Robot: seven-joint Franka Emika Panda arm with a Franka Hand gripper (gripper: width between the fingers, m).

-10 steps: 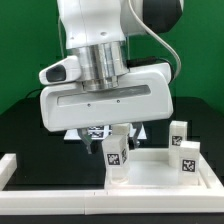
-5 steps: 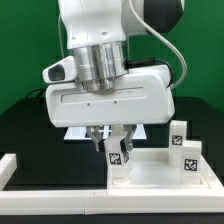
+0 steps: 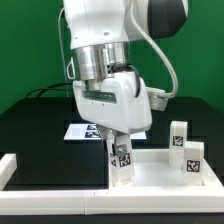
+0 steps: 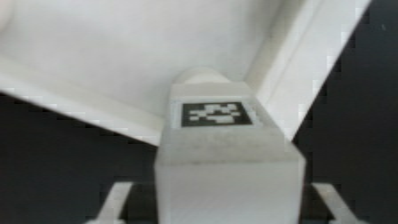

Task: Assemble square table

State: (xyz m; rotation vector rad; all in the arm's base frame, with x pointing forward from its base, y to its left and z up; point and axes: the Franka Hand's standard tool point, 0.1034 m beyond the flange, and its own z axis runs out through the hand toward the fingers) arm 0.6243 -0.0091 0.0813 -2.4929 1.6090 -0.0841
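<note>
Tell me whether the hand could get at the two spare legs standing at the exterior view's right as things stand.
Probably not yet: the hand is shut on a leg over the tabletop. The two spare legs stand upright with nothing over them, so the way looks free once it lets go.

White tagged leg [image 4: 217,140] fills centre, tag facing camera; white tabletop panel [image 4: 107,60] behind, raised edge visible; dark table [image 4: 45,150] beside.

white leg [image 3: 121,160] with black-and-white tag, white tabletop [image 3: 160,176], black table [image 3: 40,135]
</note>
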